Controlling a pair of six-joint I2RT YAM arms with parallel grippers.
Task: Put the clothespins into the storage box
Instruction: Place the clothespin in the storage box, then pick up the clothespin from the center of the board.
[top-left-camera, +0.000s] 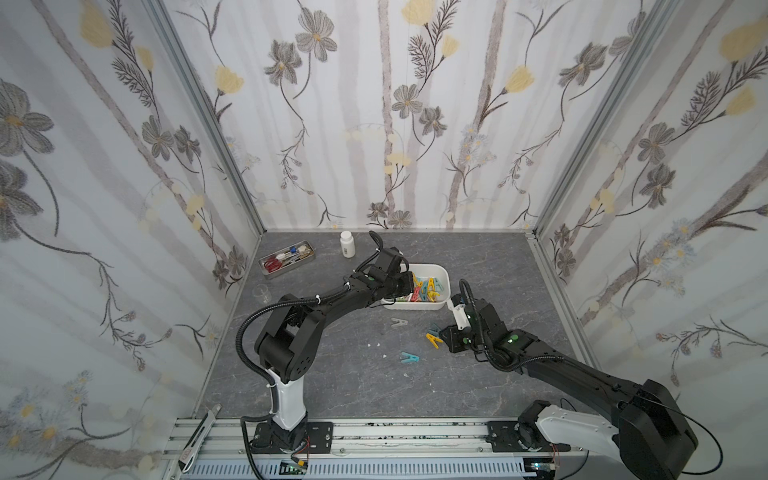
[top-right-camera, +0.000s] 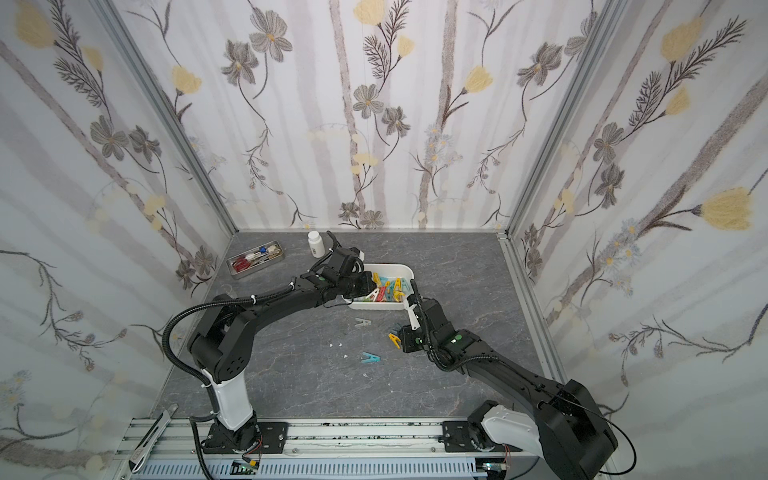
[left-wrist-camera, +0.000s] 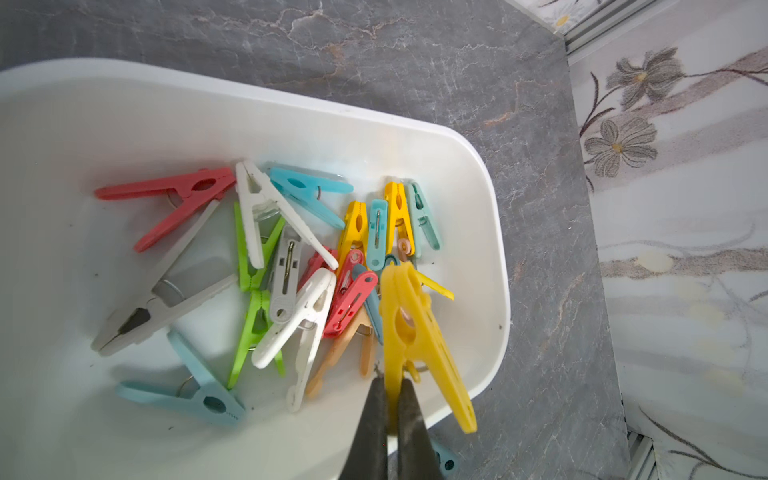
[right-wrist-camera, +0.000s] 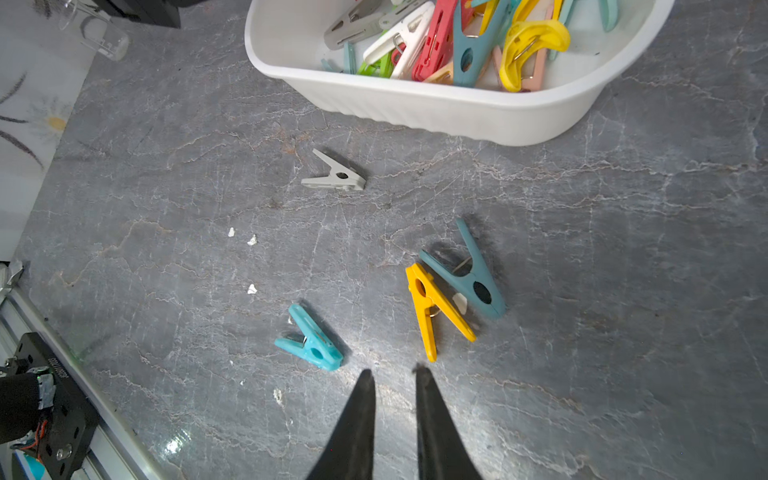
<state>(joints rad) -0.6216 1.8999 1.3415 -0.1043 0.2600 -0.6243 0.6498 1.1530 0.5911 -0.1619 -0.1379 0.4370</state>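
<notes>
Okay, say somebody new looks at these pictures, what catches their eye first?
Most likely the heap of bright clothespins in the white storage box mid-table, where the left gripper pinches a yellow clothespin above it. Next, four strays lie on the table on the robot's side of it: grey peg, dark teal peg, yellow peg, light teal peg, near the open, empty right gripper.
</notes>
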